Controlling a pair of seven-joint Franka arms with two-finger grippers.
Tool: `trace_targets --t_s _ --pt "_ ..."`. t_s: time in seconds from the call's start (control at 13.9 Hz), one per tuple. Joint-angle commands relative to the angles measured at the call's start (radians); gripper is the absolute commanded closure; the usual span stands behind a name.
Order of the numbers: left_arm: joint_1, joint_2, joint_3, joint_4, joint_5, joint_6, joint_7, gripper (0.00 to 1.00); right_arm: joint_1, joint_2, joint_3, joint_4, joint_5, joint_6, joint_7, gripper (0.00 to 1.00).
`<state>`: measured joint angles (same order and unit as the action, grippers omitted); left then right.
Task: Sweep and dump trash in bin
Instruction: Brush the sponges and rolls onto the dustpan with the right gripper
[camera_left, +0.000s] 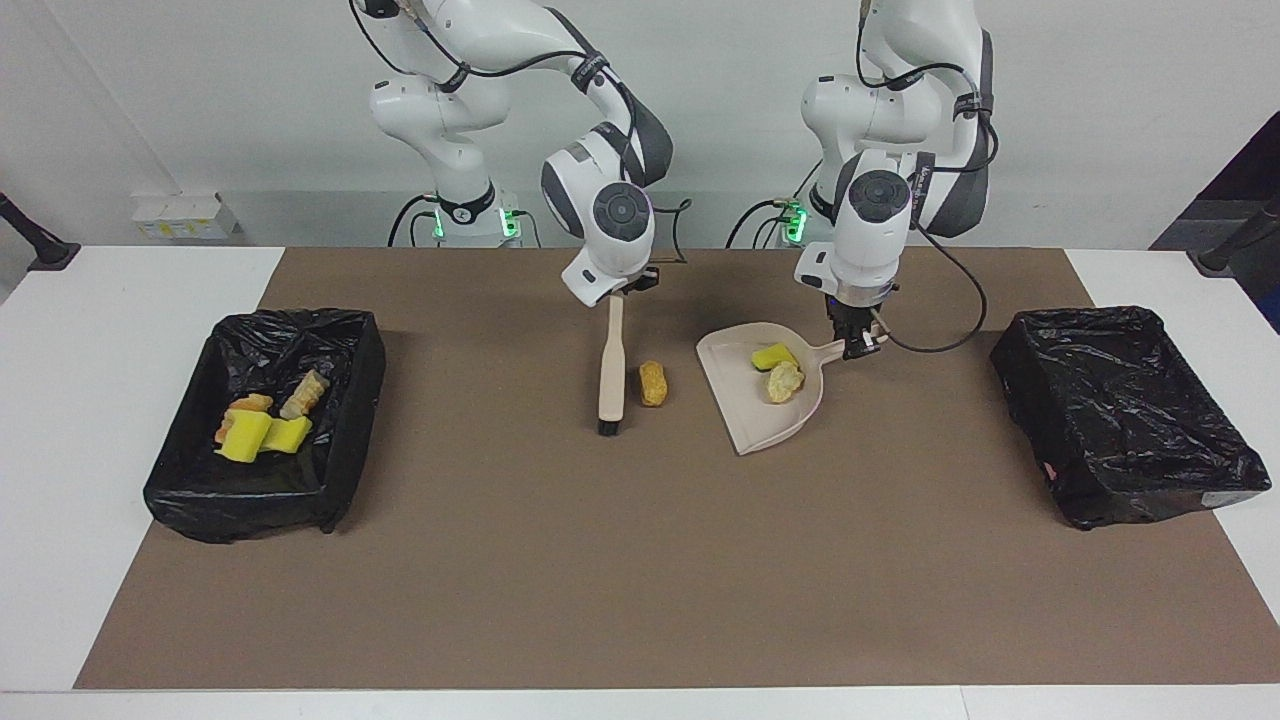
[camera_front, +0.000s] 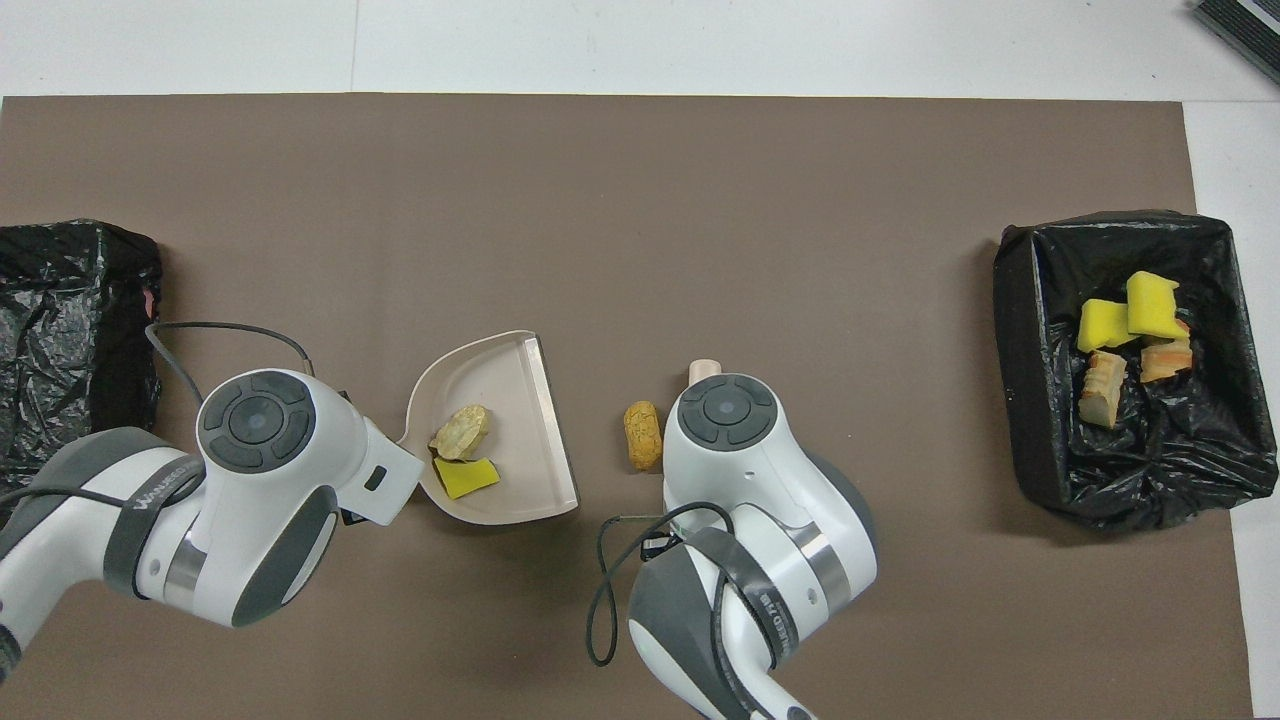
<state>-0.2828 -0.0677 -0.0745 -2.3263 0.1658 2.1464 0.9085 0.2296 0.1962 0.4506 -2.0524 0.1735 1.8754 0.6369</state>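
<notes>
right gripper: (camera_left: 622, 291) it was clamped on the top end of the brush handle, over the mat near the middle of the table.
brush: (camera_left: 611, 366) beige, long-handled, it reached out at a low slant from the right gripper, with its dark bristles down at the mat; only its tip (camera_front: 705, 369) showed from above, past the arm's wrist.
left gripper: (camera_left: 858, 343) it was closed on the handle of the dustpan, toward the left arm's end of the mat's middle.
dustpan: (camera_left: 745, 411) beige, it rested on the mat with its open mouth turned toward the brush; seen from above (camera_front: 520, 400) its straight lip faced the loose piece.
trash in the dustpan: a yellow wedge (camera_left: 773, 356) and a tan lump (camera_left: 784, 381) lay together in the pan, close to the handle end; from above the lump (camera_front: 459, 431) touched the wedge (camera_front: 465, 477).
loose trash: one tan-brown lump (camera_left: 653, 383) lay on the mat between the brush and the dustpan, just beside the brush and apart from the pan's lip; from above (camera_front: 642, 435) it sat right next to the right arm's wrist.
bin at the right arm's end: (camera_left: 345, 330) lined in black plastic, it held two yellow wedges (camera_left: 262, 434) and tan pieces (camera_left: 305, 393); from above, the wedges (camera_front: 1128, 313) lay farther from the robots than one tan piece (camera_front: 1101, 388).
bin at the left arm's end: (camera_left: 1130, 410) black-lined, with nothing seen inside it.
mat: (camera_left: 640, 560) brown, it covered most of the white table (camera_left: 90, 350).
</notes>
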Motion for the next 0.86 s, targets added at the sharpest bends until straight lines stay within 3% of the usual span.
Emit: trace_targets --t_s 0.0,0.5,0.79 --pt "-0.015 -0.009 0.010 -0.001 0.000 -0.019 0.000 1.00 0.043 0.057 0.005 0.006 0.018 0.102 0.015 1.00" --pt "-0.012 -0.009 0.010 -0.001 0.000 -0.017 -0.029 1.00 0.169 0.069 0.005 0.072 0.194 0.172 0.009 1.00" --pt "-0.009 -0.007 0.009 0.001 -0.003 -0.006 -0.104 1.00 0.194 0.068 0.005 0.089 0.224 0.191 0.010 1.00"
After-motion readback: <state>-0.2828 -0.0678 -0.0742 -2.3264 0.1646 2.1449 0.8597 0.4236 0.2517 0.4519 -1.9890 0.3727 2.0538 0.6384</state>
